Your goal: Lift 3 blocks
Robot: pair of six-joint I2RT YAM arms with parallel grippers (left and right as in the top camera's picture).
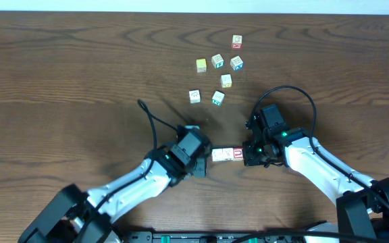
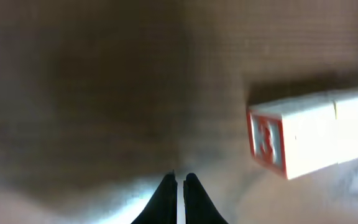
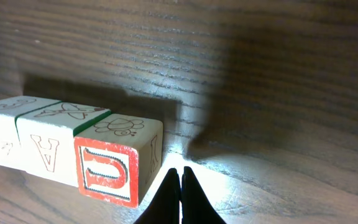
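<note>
Three blocks (image 1: 227, 154) lie end to end in a short row on the wooden table, between my two grippers. Its right end cube (image 3: 107, 171) has a red-framed U face, and the cream middle cube (image 3: 61, 134) and far cube (image 3: 5, 124) are pressed against it. The row's left end (image 2: 267, 140) shows a red-framed face, up and to the right of my left gripper (image 2: 181, 179). That left gripper (image 1: 206, 160) is shut and empty, just off the row's left end. My right gripper (image 1: 247, 154) is shut too, its tips (image 3: 181, 171) right beside the U cube.
Several loose cubes are scattered at the back of the table, among them a yellow-faced one (image 1: 201, 65), a red-marked one (image 1: 237, 42) and a green-marked one (image 1: 218, 98). A black cable (image 1: 150, 121) loops behind the left arm.
</note>
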